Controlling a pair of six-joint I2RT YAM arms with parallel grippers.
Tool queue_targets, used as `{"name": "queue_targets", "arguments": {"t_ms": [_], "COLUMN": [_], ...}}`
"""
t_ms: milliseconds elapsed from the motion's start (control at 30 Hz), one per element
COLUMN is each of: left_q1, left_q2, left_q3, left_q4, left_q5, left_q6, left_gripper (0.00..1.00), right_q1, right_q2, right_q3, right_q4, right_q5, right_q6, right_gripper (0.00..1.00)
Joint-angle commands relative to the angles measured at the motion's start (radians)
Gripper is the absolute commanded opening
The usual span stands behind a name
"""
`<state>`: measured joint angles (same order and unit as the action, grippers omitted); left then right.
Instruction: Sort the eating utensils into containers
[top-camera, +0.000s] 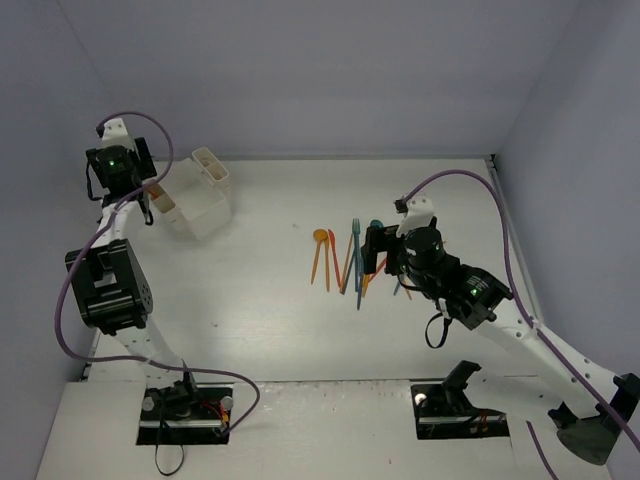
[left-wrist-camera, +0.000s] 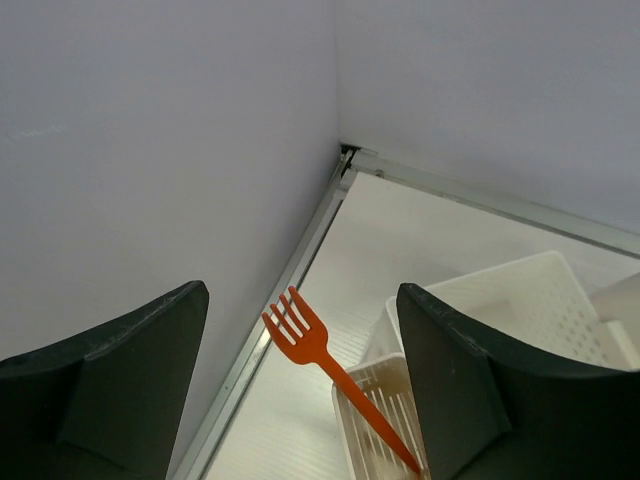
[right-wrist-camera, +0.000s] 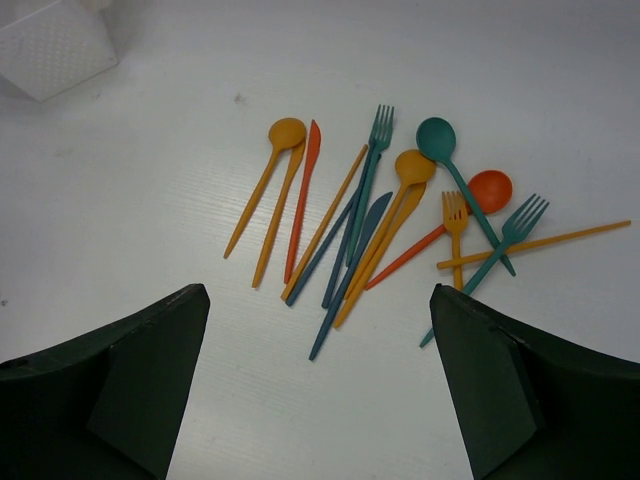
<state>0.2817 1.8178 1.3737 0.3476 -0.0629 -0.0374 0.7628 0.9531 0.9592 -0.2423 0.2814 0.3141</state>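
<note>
1. Left gripper (left-wrist-camera: 300, 288): jaws spread, empty, over the containers (left-wrist-camera: 530, 290); one orange fork (left-wrist-camera: 330, 365) stands tines-up in a bin.
2. Right gripper (right-wrist-camera: 318, 290): jaws wide, empty; this arm is nearer the utensil pile (right-wrist-camera: 380, 215), which lies just ahead, handles mostly pointing towards it.
3. Pile: three forks (right-wrist-camera: 380, 125), four spoon bowls (right-wrist-camera: 436, 138); the overlapping knives (right-wrist-camera: 310, 170) cannot be counted.

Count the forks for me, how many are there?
4. An orange fork leans in the white bin. On the table: the middle teal fork, the yellow fork, the right teal fork. Overlaps may hide more.
</note>
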Motion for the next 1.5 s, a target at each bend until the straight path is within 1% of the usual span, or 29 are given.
{"name": "queue_targets", "arguments": {"t_ms": [0,100,167,233,300,400,467,533,567,633,667,733,800,867,1000,1133,1467], "left_q1": [0.001,0.001,-0.001,-0.008,-0.04,-0.155,-0.219,-0.319,-0.34,-0.416,-0.432,-0.479,-0.528,-0.581,-0.634,-0.651,-0.67], "left_q2": [-0.195,-0.282,-0.327,-0.392,-0.443,-0.521,-0.56,-0.631,-0.664,-0.718,-0.749,-0.805,-0.859,-0.897,-0.959,-0.99,-1.004], "left_q3": [0.018,0.018,0.021,0.037,0.083,0.105,0.089,0.055,0.042,-0.021,-0.052,-0.112,-0.161,-0.243,-0.34,-0.37,-0.364], "left_q4": [0.055,-0.046,-0.071,-0.213,-0.336,-0.528,-0.586,-0.652,-0.667,-0.73,-0.752,-0.777,-0.786,-0.794,-0.8,-0.797,-0.806], "left_q5": [0.029,0.035,0.04,0.049,0.046,0.031,0.041,0.068,0.093,0.115,0.126,0.159,0.199,0.226,0.249,0.26,0.282], "left_q6": [-0.057,-0.091,-0.107,-0.144,-0.152,-0.133,-0.126,-0.139,-0.154,-0.176,-0.19,-0.215,-0.251,-0.299,-0.37,-0.411,-0.413], "left_gripper": [0.78,0.81,0.81,0.82,0.82,0.82,0.82,0.82,0.82,0.82,0.82,0.82,0.82,0.82,0.82,0.82,0.82], "right_q1": [-0.054,-0.097,-0.118,-0.165,-0.216,-0.3,-0.339,-0.348,-0.351,-0.36,-0.367,-0.375,-0.383,-0.389,-0.408,-0.42,-0.467], "right_q2": [0.011,0.041,0.05,0.084,0.111,0.172,0.199,0.248,0.26,0.315,0.342,0.394,0.445,0.499,0.581,0.631,0.693], "right_q3": [-0.002,0.001,0.01,0.023,0.026,0.009,-0.009,-0.018,-0.02,-0.025,-0.026,-0.023,-0.018,-0.009,0.003,0.017,-0.005], "right_q4": [0.028,0.002,-0.018,-0.04,-0.056,-0.071,-0.071,-0.069,-0.069,-0.07,-0.068,-0.066,-0.063,-0.059,-0.028,0.007,0.063], "right_q5": [0.0,0.012,0.016,0.016,-0.01,-0.074,-0.093,-0.075,-0.062,-0.043,-0.036,-0.026,-0.011,0.003,0.002,-0.009,-0.024], "right_q6": [0.052,0.068,0.074,0.09,0.116,0.179,0.205,0.231,0.246,0.27,0.282,0.292,0.298,0.308,0.32,0.328,0.324], "right_gripper": [0.89,0.88,0.88,0.86,0.84,0.8,0.79,0.77,0.76,0.74,0.73,0.7,0.65,0.59,0.51,0.46,0.39]}}
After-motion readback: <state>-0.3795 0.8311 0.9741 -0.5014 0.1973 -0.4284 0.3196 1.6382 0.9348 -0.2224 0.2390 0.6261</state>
